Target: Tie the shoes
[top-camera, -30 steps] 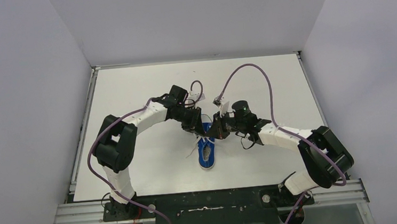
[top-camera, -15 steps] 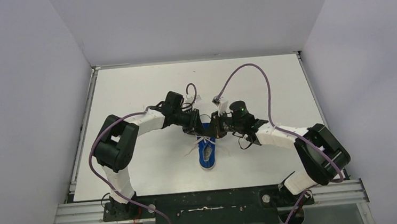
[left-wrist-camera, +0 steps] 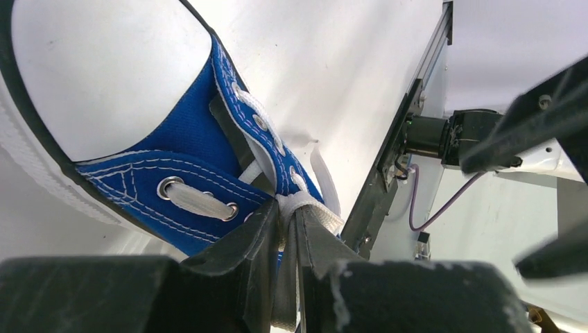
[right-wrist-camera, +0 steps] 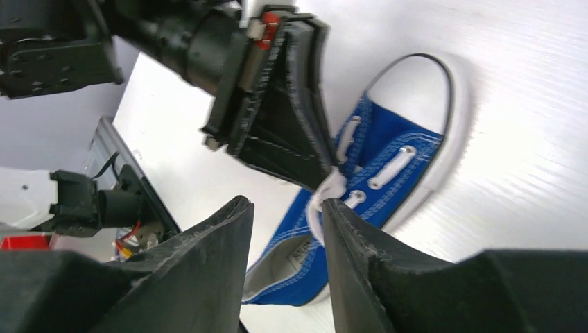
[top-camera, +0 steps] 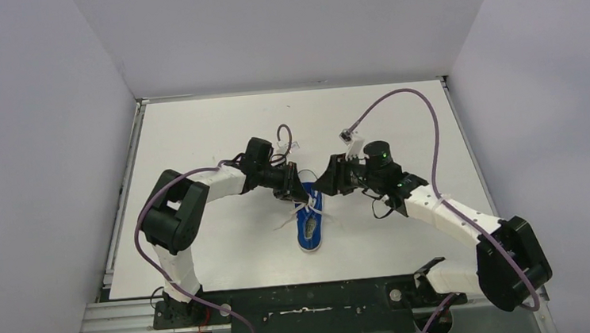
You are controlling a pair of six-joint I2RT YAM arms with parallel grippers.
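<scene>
Top external view: a small blue canvas sneaker with a white sole rim (top-camera: 310,227) lies on the white desk (top-camera: 193,127), about midway across and nearer the arm bases. Its toe points away from them. Both arms meet over its toe end. In the left wrist view, the left jaws are closed on a strand of the flat white laces (left-wrist-camera: 287,277), pinched just beyond the bunched crossing above the eyelets. In the right wrist view, the right jaws stand apart with nothing between them, and the lace bunch shows through the gap just beyond their tips.

Only that one narrow pinch holds the lace, so a hard pull could slide the strand out. Nothing pins the sneaker, so the same pull might drag or tip it instead. The two sets of jaws sit very close together. If the right jaws close slightly off line, they could miss the strand or knock the left ones.
</scene>
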